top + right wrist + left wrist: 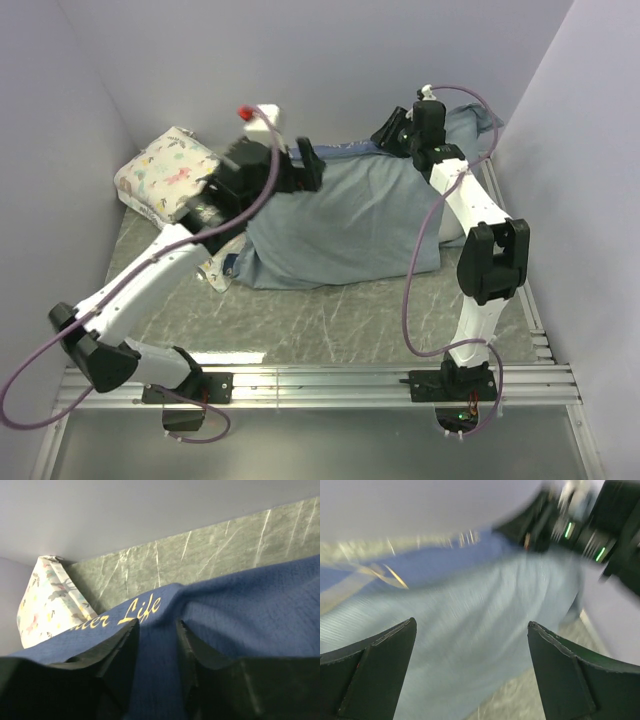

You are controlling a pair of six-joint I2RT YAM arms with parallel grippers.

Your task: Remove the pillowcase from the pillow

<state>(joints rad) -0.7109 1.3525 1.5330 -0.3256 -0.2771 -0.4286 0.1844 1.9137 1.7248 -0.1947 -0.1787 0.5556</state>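
Note:
The blue pillowcase (pixel 345 215) lies bulging in the middle of the table, mostly its paler grey-blue side up. The plain white pillow is mostly hidden inside it. My right gripper (pixel 388 135) is at the case's far edge, partly open over the dark blue cloth (pixel 157 655) beside the "Water Life" script (pixel 142 611). My left gripper (pixel 310 165) is open and empty, hovering over the case's far left part; in the blurred left wrist view its gripper (pixel 470 625) shows wide-spread fingers (pixel 380 665) above pale blue cloth (pixel 470 630).
A smaller floral-print pillow (pixel 165 170) leans in the far left corner and also shows in the right wrist view (pixel 45 600). Lilac walls close in at the left, back and right. A green marbled tabletop (pixel 330 320) lies in front of the case, bounded by the aluminium rail (pixel 330 380).

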